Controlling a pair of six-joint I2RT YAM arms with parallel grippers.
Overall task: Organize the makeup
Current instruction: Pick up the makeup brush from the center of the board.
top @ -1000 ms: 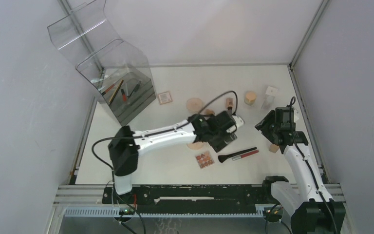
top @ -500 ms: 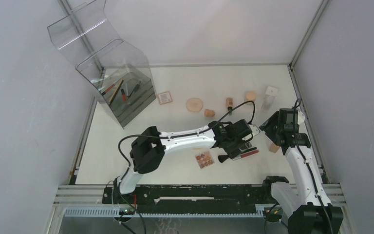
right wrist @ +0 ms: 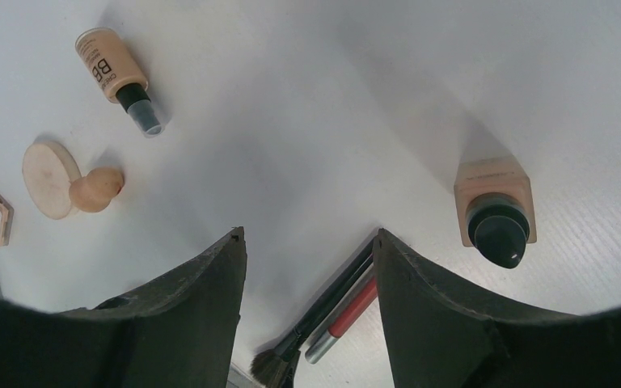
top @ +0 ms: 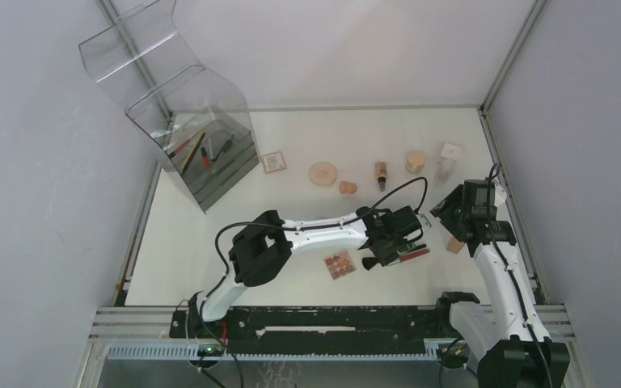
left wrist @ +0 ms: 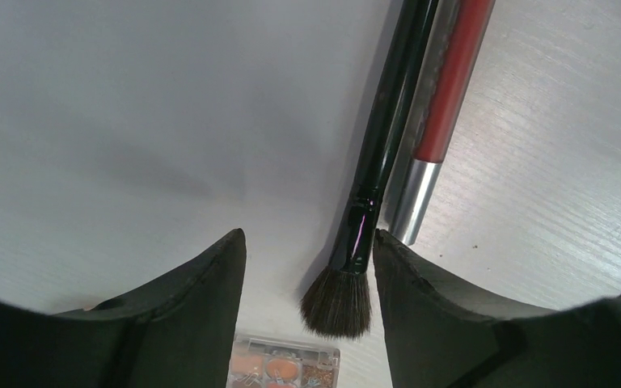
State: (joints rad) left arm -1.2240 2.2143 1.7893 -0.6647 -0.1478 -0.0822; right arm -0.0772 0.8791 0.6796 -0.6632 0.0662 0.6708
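Black, slim and probably light, the brush [left wrist: 369, 174] lies between the parted, empty jaws of the left gripper [left wrist: 309, 246], touching a red pencil [left wrist: 453, 81]; pinch its stiff, likely slippery handle, not the soft bristles.

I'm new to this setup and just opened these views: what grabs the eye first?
The left arm stretched far across the table, its left claw open over a black brush and a red pencil lying side by side near the front. Next, the tall clear organizer in the far left corner, a few sticks already inside.
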